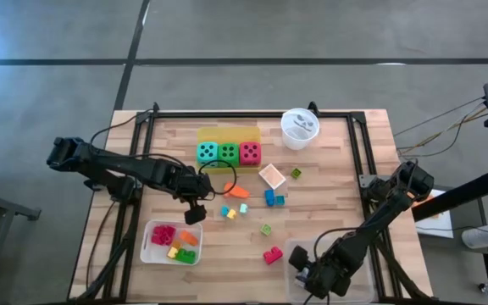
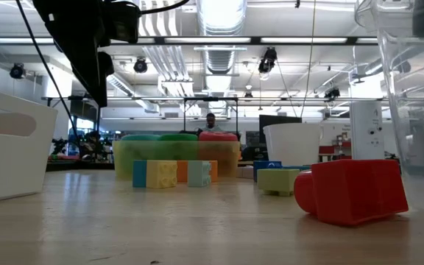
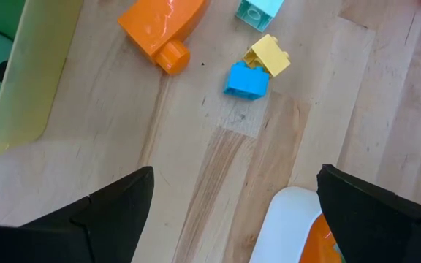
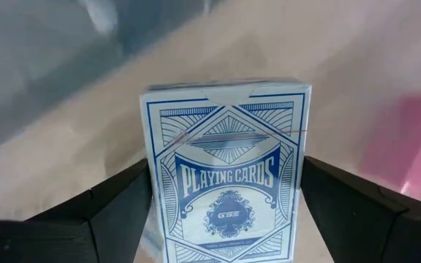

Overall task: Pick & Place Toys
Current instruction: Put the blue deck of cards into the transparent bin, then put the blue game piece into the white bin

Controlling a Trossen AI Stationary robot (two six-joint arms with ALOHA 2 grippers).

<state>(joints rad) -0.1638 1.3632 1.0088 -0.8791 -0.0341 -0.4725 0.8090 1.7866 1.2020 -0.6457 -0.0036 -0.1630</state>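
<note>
Two hands: your right hand (image 4: 225,212) grips a blue-and-white playing card box (image 4: 226,175); your left hand (image 3: 232,212) hovers wide open, empty, above the wooden surface (image 3: 218,161).

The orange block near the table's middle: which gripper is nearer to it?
Left. The left gripper hangs open just beside the orange block, above the white tray. The right gripper is far off at the table's near right corner, holding a playing card box.

"PLAYING CARDS" on the blue-and-white card box (image 4: 226,191) (small mark beneath, perhaps "GSE")
</note>
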